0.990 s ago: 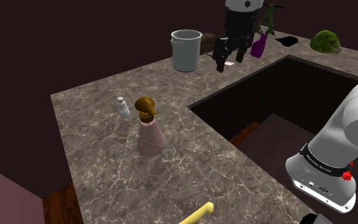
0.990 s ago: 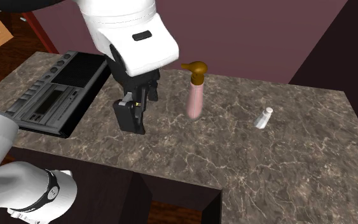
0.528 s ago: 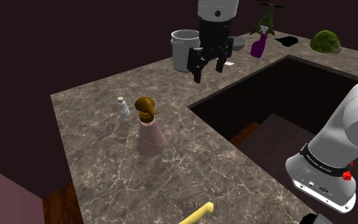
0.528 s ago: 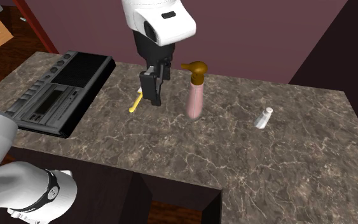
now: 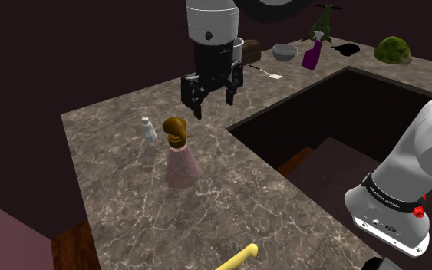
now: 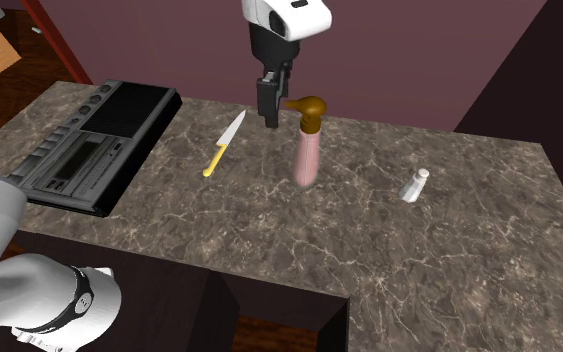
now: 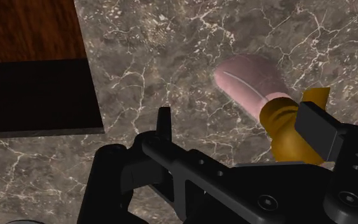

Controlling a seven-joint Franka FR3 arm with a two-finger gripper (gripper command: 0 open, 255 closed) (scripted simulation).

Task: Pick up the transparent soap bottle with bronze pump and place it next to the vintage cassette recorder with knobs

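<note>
Swinging across the countertop (image 5: 130, 207), the gripper (image 5: 212, 100) has left the far corner, where it hung half a second ago, and now hovers close to the soap bottle (image 5: 180, 162). In the second exterior view the gripper (image 6: 272, 105) hangs just beside the bronze pump (image 6: 307, 108), on the side nearer the cassette recorder (image 6: 79, 150), at about the pump's height. Its two fingers stand spread, with nothing clasped between them. The wrist view shows the gripper (image 7: 238, 121) looking down on the pinkish, see-through bottle (image 7: 250, 86), with the pump (image 7: 285, 124) close to one finger but not yet centred in the gap.

The bottle stands upright on the marbled top, untouched, well apart from the recorder. A yellow-handled knife (image 6: 224, 145) lies between them and a small white bottle (image 6: 414, 185) stands off on the other side.

The approach looks nearly finished, but the grasp has not begun. The gripper probably needs to shift sideways over the bottle and come down around its neck or body before closing, and carrying it to the recorder remains entirely undone
</note>
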